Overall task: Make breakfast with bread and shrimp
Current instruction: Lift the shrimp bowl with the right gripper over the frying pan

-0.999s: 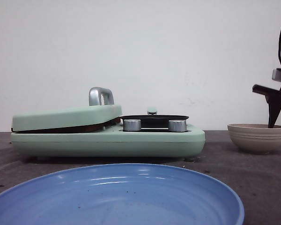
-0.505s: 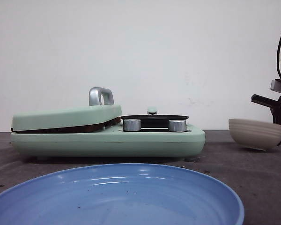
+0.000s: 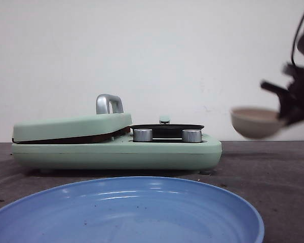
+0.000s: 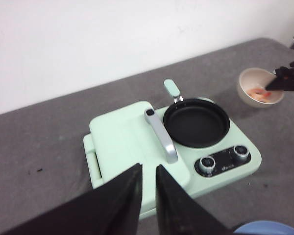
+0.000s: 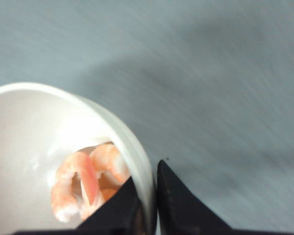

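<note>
My right gripper point(image 5: 148, 196) is shut on the rim of the beige bowl point(image 5: 29, 127), one finger inside and one outside. Pink-orange curled shrimp point(image 5: 85, 183) lie in the bowl. In the front view the bowl point(image 3: 253, 124) hangs blurred above the table, right of the mint-green sandwich maker point(image 3: 116, 149), whose lid is down. In the left wrist view the bowl point(image 4: 247, 90) with the shrimp point(image 4: 262, 93) is beyond the black round pan point(image 4: 196, 122). My left gripper point(image 4: 148, 169) hovers over the maker's lid, shut on nothing with a thin slit between its jaws. The bread is out of view.
A large blue plate point(image 3: 126, 212) sits at the near edge of the table in front of the maker. The maker has a silver lid handle point(image 4: 161, 134), two silver knobs point(image 3: 167, 135) on its front and a mint pan handle point(image 4: 170, 88) at the back.
My right gripper closed on the bowl's rim, tipped it, then lifted it off the table and carried it up and left toward the maker. The left arm stayed still.
</note>
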Available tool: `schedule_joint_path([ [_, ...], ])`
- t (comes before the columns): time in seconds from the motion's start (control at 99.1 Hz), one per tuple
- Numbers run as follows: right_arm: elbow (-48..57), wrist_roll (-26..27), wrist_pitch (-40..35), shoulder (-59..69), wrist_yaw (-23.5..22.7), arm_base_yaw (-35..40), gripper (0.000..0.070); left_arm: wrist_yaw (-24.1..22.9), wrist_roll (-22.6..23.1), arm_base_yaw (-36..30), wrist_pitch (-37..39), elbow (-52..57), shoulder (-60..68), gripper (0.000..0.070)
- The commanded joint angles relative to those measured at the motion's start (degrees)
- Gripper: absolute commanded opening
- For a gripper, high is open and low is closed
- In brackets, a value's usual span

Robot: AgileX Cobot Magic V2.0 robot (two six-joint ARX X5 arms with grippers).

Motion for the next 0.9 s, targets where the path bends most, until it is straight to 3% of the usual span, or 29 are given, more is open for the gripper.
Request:
schedule_joint_path([
  [0.0,1.4,-0.6,3.4,-1.0,-1.4,1.8,0.0003,0.3,-0.1,-0.4,0.9,0.6,0.4,0.0],
  [0.272,2.0,-0.4,12.0,-2.8,-1.1,11.4,0.0003,0.3,0.0,-0.4,1.0,0.6,0.4,0.0],
  [0.484,2.0,-2.8,18.1,-2.8,7.1,19.0,0.0003,1.4,0.0,-0.4,0.9,0.6,0.4,0.0],
  [0.636,2.0,-9.7,22.3,-2.8,11.2,24.0,0.0003,1.4,0.0,-0.4,0.9,0.6,0.5,0.0],
  [0.797,2.0,-19.7,24.5,-2.8,22.9,28.9,0.0003,1.4,0.0,-0.4,0.9,0.6,0.7,0.0],
  [0.888,2.0,-24.4,26.2,-2.4,27.0,30.9,0.0003,1.4,0.0,-0.4,0.9,0.6,0.7,0.0],
])
